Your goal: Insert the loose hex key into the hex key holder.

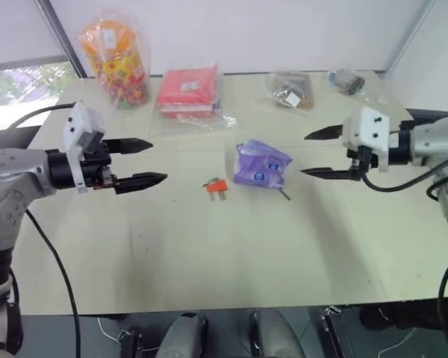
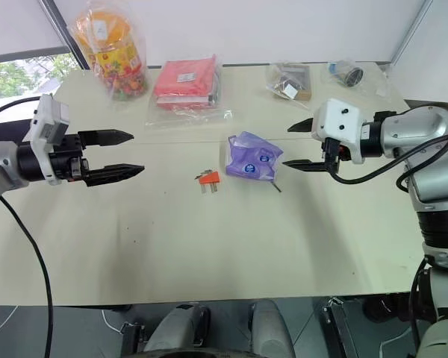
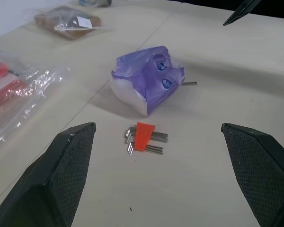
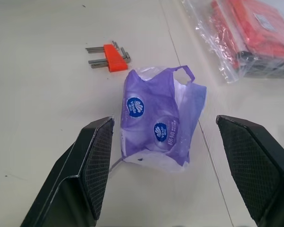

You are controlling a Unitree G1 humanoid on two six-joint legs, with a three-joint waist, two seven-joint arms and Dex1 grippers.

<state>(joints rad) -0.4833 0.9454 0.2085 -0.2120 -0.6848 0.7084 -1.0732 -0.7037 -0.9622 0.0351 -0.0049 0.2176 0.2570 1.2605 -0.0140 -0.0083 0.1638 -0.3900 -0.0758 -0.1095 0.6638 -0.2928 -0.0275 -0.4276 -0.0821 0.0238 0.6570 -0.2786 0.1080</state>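
Note:
The hex key holder (image 1: 216,186), a small orange block with short grey keys sticking out, lies near the middle of the table. The loose hex key (image 1: 286,195) is a thin dark rod poking out from under the right side of a purple tissue packet (image 1: 261,164); most of it is hidden. My left gripper (image 1: 158,160) hovers open to the left of the holder, above the table, with nothing between its fingers. My right gripper (image 1: 304,155) hangs open just right of the purple packet, pointing at it, and is also empty.
At the back of the table (image 1: 209,261) stand a bag of colourful sweets (image 1: 118,60), a red packet in clear plastic (image 1: 188,89), a brown packet (image 1: 291,91) and a small bagged item (image 1: 347,80). A seam line runs across the table behind the holder.

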